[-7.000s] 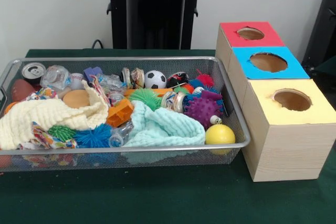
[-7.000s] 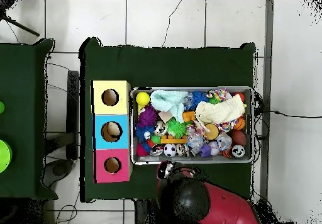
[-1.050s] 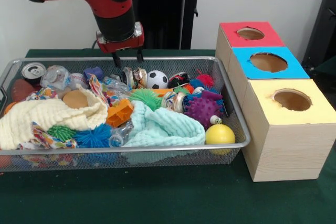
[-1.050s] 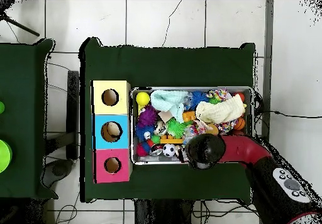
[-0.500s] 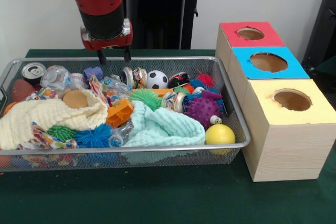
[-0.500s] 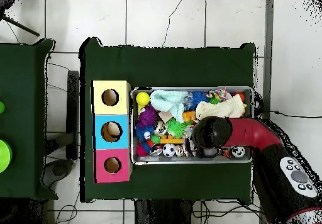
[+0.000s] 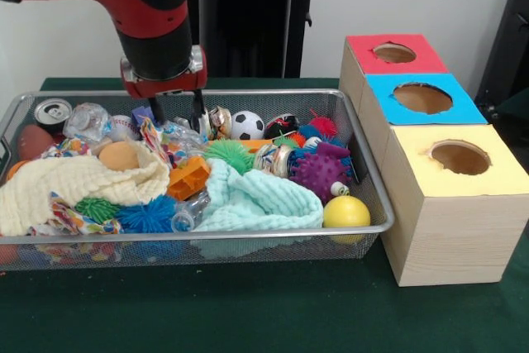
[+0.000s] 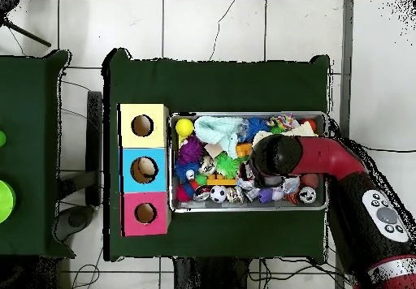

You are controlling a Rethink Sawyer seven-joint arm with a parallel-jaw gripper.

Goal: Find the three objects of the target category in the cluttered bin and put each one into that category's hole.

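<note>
The wire mesh bin [image 7: 207, 234] holds a heap of toys and cloths; it also shows in the overhead view [image 8: 170, 166]. One clear wrinkly bottle [image 7: 86, 120] lies at the far left by the can. A second bottle [image 7: 177, 133] lies right under my gripper [image 7: 176, 115]. A third bottle [image 7: 188, 211] lies near the front, between a blue spiky ball and the mint cloth. My gripper is open, its fingers [image 7: 198, 112] reaching down just past the far rim, above the second bottle. In the overhead view the red arm [image 8: 273, 157] covers it.
Three wooden boxes with holes stand beside the bin: red [image 7: 393, 54], blue [image 7: 421, 98], yellow [image 7: 459, 159]. In the bin lie a silver can [image 7: 53, 112], a soccer ball [image 7: 244, 125], a purple spiky ball [image 7: 318, 173], a yellow ball [image 7: 346, 212], a cream cloth [image 7: 74, 183] and a mint cloth [image 7: 260, 200].
The arm swung in over the bin from its drawn-back pose. In the last half second the gripper moved lower and further into the bin, still open.
</note>
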